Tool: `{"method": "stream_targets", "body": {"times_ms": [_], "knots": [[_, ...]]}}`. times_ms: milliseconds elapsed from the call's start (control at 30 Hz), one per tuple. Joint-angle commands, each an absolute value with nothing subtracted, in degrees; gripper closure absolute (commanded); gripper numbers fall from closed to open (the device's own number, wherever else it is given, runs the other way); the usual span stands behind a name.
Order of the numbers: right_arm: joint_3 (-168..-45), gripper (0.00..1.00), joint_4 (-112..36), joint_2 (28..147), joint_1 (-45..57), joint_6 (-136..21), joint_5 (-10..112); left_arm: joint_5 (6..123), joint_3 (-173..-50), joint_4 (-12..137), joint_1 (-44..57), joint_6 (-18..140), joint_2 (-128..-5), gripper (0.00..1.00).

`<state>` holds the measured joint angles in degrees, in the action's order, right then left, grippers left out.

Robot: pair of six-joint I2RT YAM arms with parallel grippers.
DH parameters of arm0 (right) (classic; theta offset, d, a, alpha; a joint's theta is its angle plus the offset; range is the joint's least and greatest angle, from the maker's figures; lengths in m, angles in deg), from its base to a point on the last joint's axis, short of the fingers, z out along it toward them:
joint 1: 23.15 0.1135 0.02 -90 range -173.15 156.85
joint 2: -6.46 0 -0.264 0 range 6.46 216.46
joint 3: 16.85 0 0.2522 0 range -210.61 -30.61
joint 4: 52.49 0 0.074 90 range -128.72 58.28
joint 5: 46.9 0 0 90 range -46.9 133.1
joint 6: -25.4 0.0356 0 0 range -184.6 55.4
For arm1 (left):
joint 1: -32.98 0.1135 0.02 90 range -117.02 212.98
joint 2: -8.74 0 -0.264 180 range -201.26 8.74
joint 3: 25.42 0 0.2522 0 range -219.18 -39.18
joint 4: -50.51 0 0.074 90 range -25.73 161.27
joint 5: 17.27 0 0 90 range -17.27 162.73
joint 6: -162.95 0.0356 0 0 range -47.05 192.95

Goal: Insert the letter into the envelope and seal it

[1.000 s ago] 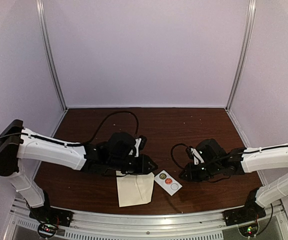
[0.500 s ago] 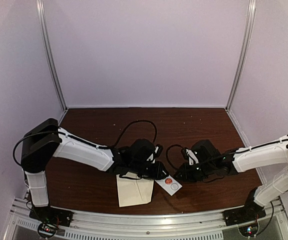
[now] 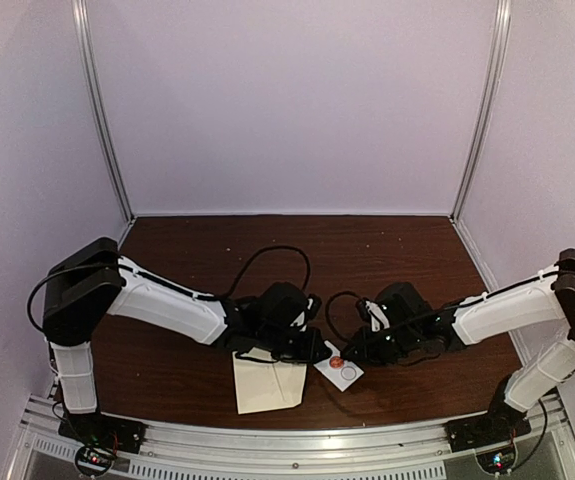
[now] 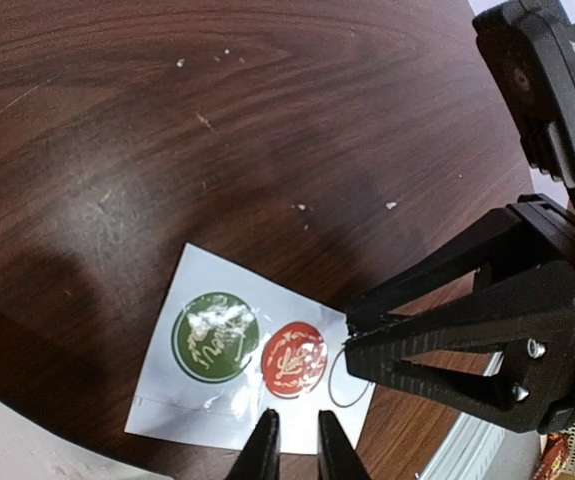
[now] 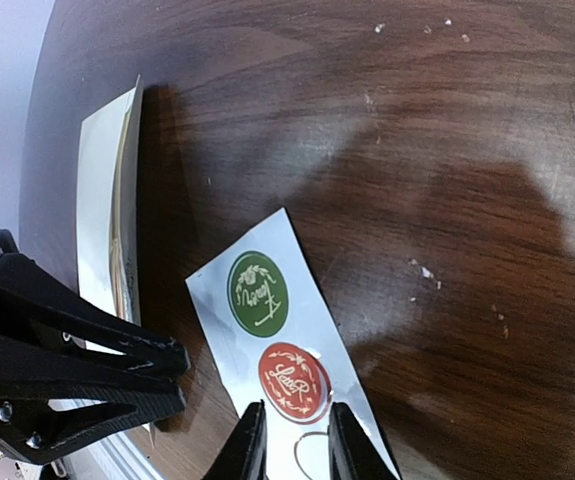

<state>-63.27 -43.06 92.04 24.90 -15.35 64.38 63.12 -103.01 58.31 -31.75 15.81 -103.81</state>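
**Both grippers sitting tip to tip at the sticker card, envelope lying beside it**

Envelope (image 3: 267, 384) is lying flat on the table (image 3: 197, 250), close to the front edge and a bit left of centre. A diagonal crease is showing on its top face. Neither gripper is touching it, and the left arm is reaching across just past its far edge.

Card (image 4: 162, 395) is lying just right of the envelope; can't tell whether the two are touching. It's carrying a green sticker (image 4: 215, 336), a red sticker (image 4: 294, 360) and an empty ring (image 4: 339, 380) in a row, red in the middle.

Left gripper (image 4: 297, 452) is sitting low at the card's long edge, beside the red sticker. Its fingers are pulled close, with a slim gap between them and only card showing through it. Can't tell whether the tips are pressing on the card.

Right gripper (image 5: 295, 448) is sitting opposite, pointing toward the left one. Its fingers are a little apart, with the red sticker just ahead of the tips. They aren't clamping anything I can make out.

The two grippers are sitting very near each other over the card, apart.
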Motion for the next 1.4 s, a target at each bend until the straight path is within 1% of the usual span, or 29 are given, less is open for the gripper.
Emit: {"method": "stream_targets", "body": {"times_ms": [0, 300, 867, 1367], "knots": [[-63.6, 0.78, -45.4, 93.1, 24.5, -15.2, 65.0, 63.8, -101.8, 57.9, -32.1, 15.4, -105.2, 0.88], [-63.6, 0.81, -46.2, 95.0, 24.3, -15.3, 65.1, 63.1, -101.5, 57.1, -32.1, 15.2, -107.1, 0.88], [-64.0, 0.83, -48.3, 97.8, 24.2, -14.4, 66.2, 62.8, -100.7, 57.9, -32.1, 14.9, -107.6, 0.90], [-64.4, 0.92, -46.4, 99.5, 24.2, -13.5, 64.9, 62.7, -100.7, 58.0, -32.1, 14.8, -107.7, 0.90]]}}
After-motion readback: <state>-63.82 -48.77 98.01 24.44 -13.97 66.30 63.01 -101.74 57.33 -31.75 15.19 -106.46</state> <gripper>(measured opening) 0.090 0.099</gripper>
